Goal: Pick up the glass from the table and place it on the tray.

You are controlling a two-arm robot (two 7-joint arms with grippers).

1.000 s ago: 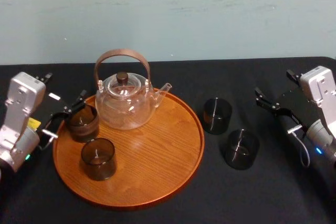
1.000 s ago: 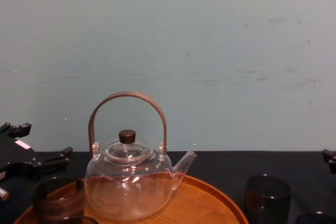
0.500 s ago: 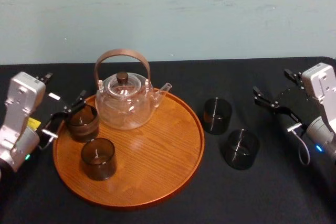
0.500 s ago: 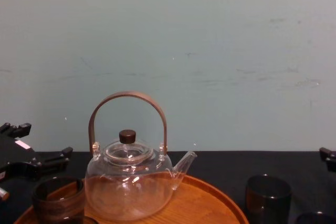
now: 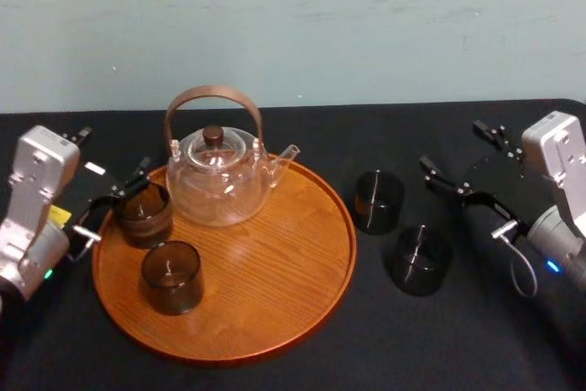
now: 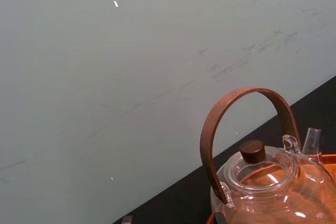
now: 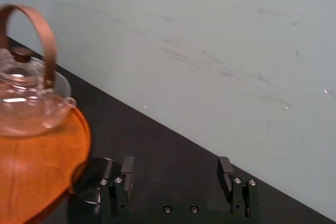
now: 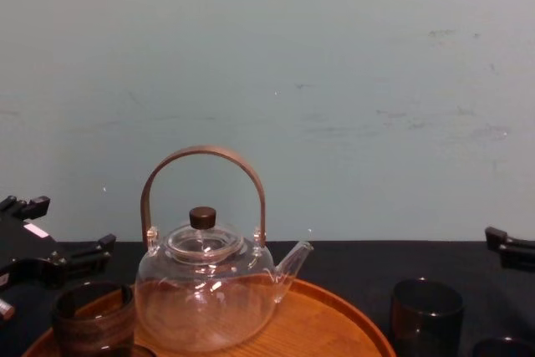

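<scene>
One black tabletop, teal wall behind, L gripper + R gripper fingers spread

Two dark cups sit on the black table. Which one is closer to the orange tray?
The farther-back glass, almost at the rim of the tray. The other glass sits nearer the robot, with a wider gap.

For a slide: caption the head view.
Open right gripper hovers by two glasses on the table; tray holds teapot and two more; left gripper parked beside it.
</scene>
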